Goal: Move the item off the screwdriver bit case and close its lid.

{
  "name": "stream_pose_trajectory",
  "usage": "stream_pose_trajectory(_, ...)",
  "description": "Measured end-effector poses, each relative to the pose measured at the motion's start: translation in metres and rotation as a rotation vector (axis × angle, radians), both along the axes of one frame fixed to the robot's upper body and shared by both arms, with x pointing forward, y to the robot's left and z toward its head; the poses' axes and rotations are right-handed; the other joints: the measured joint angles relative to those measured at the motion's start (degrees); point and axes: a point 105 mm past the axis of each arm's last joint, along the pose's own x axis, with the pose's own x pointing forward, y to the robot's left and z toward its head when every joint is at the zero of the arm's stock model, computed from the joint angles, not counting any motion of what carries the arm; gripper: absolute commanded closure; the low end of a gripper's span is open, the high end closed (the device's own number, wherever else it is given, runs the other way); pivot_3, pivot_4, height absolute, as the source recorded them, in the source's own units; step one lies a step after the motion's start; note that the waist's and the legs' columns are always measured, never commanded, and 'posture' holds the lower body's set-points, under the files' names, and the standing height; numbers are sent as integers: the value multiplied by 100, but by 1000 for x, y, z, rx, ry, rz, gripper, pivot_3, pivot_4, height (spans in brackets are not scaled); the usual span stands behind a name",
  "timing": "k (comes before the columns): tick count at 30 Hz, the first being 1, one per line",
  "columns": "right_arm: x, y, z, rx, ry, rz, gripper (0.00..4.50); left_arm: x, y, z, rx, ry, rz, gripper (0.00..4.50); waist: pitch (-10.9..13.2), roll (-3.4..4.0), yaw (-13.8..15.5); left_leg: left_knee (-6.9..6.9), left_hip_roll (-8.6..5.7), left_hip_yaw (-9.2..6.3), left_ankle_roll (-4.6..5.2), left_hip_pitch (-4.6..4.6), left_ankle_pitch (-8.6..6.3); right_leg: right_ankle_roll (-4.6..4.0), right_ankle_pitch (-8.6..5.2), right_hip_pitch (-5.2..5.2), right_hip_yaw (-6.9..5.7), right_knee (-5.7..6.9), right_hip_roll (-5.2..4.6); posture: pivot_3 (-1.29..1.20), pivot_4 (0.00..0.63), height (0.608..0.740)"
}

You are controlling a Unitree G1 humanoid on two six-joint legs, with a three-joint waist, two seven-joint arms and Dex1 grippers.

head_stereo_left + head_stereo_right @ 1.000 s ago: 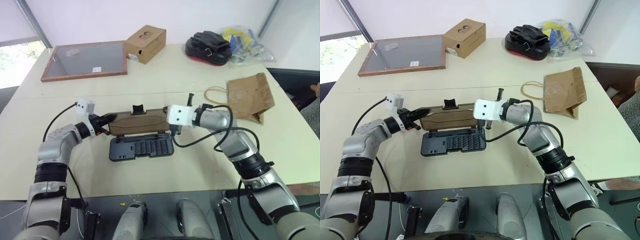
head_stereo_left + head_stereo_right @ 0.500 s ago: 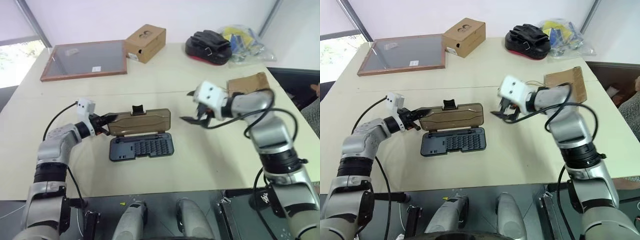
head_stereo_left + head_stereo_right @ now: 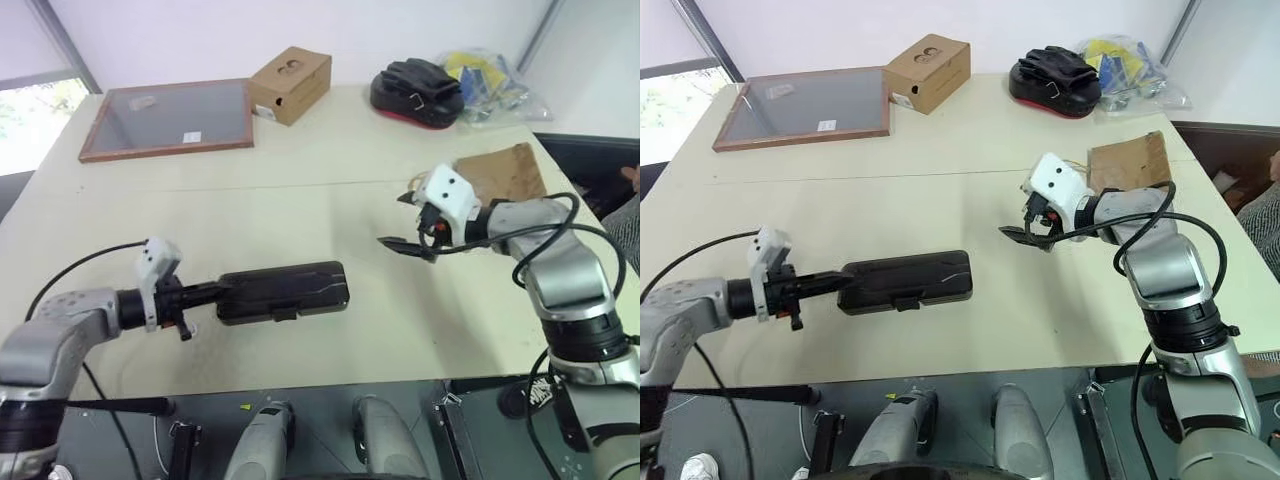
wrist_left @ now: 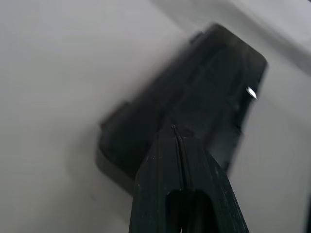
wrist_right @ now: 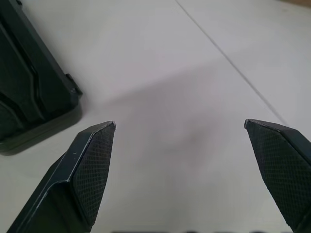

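We see the screwdriver bit case point(image 3: 283, 291) lying flat near the desk's point(image 3: 330, 190) near edge, its lid point(image 3: 908, 277) folded down over it. Our left end effector point(image 3: 222, 292), fingers pressed together, rests its tips at the case's left end; whether they touch we cannot tell. Our right end effector point(image 3: 1025, 228) hovers with fingers spread wide apart, holding nothing, well apart from the case. The paper bag point(image 3: 505, 172) lies toward the desk's right edge. We can read no writing on anything.
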Motion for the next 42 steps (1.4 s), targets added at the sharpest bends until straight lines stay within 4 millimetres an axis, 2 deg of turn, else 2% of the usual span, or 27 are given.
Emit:
stream_pose_trajectory(2,-1,7,-5,55,42,0,59,-2,0,1,5,2,-11,4500,0,0,9,1,0,0,0,0,0,-9,-5,0,0,0,0,0,150,740)
stream_pose_trajectory(3,-2,15,-8,106,73,4,59,3,-1,6,3,-19,-12,4500,0,-1,28,3,0,-2,0,-3,0,-11,-6,1,-6,0,3,0,150,740)
stream_pose_trajectory(6,-11,38,-10,223,163,37,59,26,-9,36,-8,-133,-25,4500,0,-1,125,10,-2,-2,-1,-6,1,1,1,1,-8,-1,3,0,150,740)
stream_pose_trajectory(9,-25,55,-10,306,259,83,1414,43,-20,55,-13,-203,-68,4500,-1,-1,155,8,-10,-2,0,-8,0,4,2,1,-8,-6,-2,0,150,740)
stream_pose_trajectory(13,-47,68,-19,343,401,125,3491,60,-42,57,-6,-215,-161,4500,-2,-2,160,8,-12,-1,0,-10,0,4,2,1,-10,-6,-3,0,150,740)
stream_pose_trajectory(15,-64,75,-32,365,517,144,4452,69,-53,55,5,-212,-218,4500,-2,-2,149,8,-12,0,0,-9,1,4,2,0,-10,-4,3,0,150,740)
stream_pose_trajectory(20,-102,104,-44,421,718,230,4452,86,-71,41,45,-188,-318,4500,-3,0,92,9,-10,0,1,-7,1,3,2,-4,-8,6,13,0,150,740)
stream_pose_trajectory(25,-114,116,-67,441,822,158,4452,96,-74,10,91,-116,-350,4500,-3,-1,125,12,-12,0,1,-9,1,3,2,-5,-8,6,12,0,150,740)
stream_pose_trajectory(28,-115,125,-74,441,830,119,4452,104,-77,4,112,-118,-361,4500,-3,-2,126,14,-13,-1,1,-10,1,4,3,-5,-8,6,12,0,150,740)
stream_pose_trajectory(37,-92,134,-104,440,823,-176,4452,119,-100,-17,154,-138,-380,4500,-5,-3,109,13,-14,0,1,-10,1,5,3,-11,-7,13,14,0,150,740)
stream_pose_trajectory(42,-90,138,-105,432,766,-218,4452,120,-104,-21,180,-156,-402,4500,-7,-3,95,16,-14,0,2,-7,2,5,3,-10,-7,20,14,0,150,740)
